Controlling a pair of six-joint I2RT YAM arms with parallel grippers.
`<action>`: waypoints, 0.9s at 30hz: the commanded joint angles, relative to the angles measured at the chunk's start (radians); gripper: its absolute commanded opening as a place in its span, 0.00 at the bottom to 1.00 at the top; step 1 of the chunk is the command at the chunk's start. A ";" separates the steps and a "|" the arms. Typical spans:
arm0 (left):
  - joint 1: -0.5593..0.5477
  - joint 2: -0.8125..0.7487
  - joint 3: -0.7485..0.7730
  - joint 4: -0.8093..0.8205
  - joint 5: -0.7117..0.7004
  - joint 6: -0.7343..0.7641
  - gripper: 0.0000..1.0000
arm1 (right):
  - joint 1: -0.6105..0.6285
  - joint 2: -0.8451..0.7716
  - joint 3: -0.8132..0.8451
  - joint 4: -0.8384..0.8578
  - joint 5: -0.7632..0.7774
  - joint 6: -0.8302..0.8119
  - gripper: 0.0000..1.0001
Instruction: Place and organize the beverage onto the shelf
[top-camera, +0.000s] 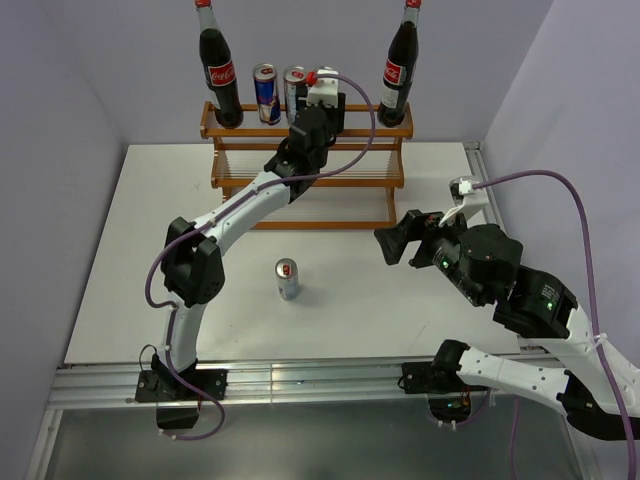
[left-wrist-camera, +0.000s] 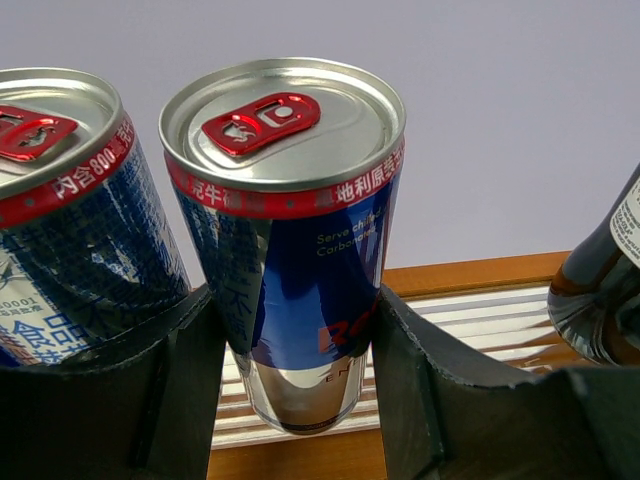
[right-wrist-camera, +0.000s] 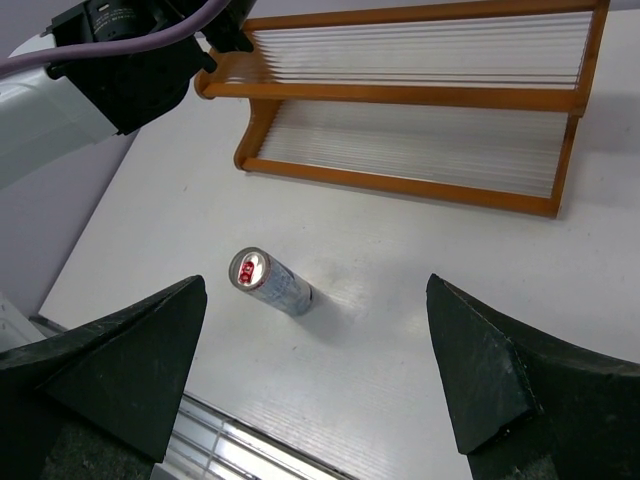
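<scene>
The shelf (top-camera: 305, 183) stands at the back of the table. Two cola bottles (top-camera: 220, 75) (top-camera: 398, 70) stand at the ends of its top tier. My left gripper (top-camera: 302, 102) is at the top tier, shut on a blue-and-silver can (left-wrist-camera: 290, 230) that stands upright on the rods. A second can (left-wrist-camera: 60, 210) stands just left of it, and the right bottle (left-wrist-camera: 600, 300) is off to the right. A third can (top-camera: 287, 279) stands on the table. My right gripper (top-camera: 398, 238) is open and empty, above and to the right of that can (right-wrist-camera: 272, 285).
The shelf's two lower tiers (right-wrist-camera: 430, 150) hold nothing. The left arm (top-camera: 230, 215) reaches diagonally over the table to the shelf. A metal rail (top-camera: 300, 375) runs along the table's near edge. Purple walls close in the back and sides.
</scene>
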 joint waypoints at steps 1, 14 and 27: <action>0.008 -0.039 -0.016 -0.029 -0.018 0.009 0.00 | -0.006 0.000 -0.004 0.050 -0.008 -0.004 0.97; 0.007 -0.068 -0.065 -0.054 0.028 0.001 0.41 | -0.006 0.024 -0.002 0.074 -0.028 -0.010 0.97; 0.005 -0.096 -0.126 -0.061 0.077 -0.065 0.66 | -0.006 0.046 0.004 0.077 -0.056 -0.019 0.97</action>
